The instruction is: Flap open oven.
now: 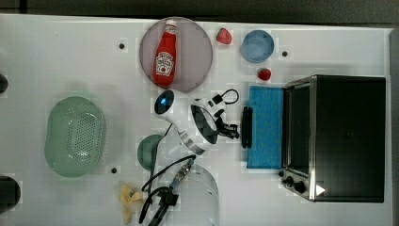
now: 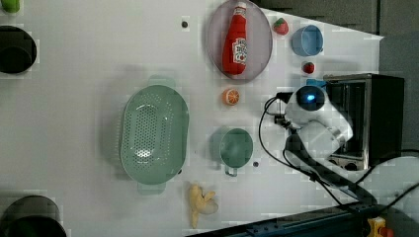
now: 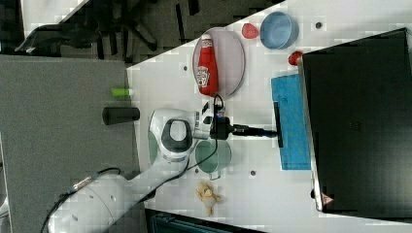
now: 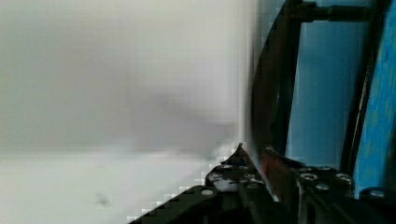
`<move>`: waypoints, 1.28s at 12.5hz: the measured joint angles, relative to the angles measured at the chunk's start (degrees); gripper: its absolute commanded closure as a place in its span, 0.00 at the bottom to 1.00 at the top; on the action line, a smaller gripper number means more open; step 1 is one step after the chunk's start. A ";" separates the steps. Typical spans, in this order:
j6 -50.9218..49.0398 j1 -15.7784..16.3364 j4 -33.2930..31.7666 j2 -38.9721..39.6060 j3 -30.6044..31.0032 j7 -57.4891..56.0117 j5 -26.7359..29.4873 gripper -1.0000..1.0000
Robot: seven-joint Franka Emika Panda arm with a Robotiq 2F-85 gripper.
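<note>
Bare table [image 1: 263, 197] flanks the oven [image 1: 346, 136]; 2 strawberries [image 1: 264, 74] crowd 1 side.

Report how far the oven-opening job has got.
Done: the oven door lies flapped down flat in the top view, blue face up, cavity exposed. In hand: the gripper is at the door's black bar handle, jaws nearly closed beside it. Left: pull the arm back.
</note>
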 measured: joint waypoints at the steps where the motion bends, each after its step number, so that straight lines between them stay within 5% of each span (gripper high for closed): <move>1: 1.43 -0.29 0.11 -1.57 -0.21 0.05 5.46 0.82; 7: 2.85 -1.18 1.34 -18.84 0.00 0.05 38.25 0.82; 12: -10.13 -1.02 9.18 -30.82 -0.82 1.35 43.48 0.82; 16: -28.00 -1.36 17.79 -35.23 -1.37 6.10 40.21 0.82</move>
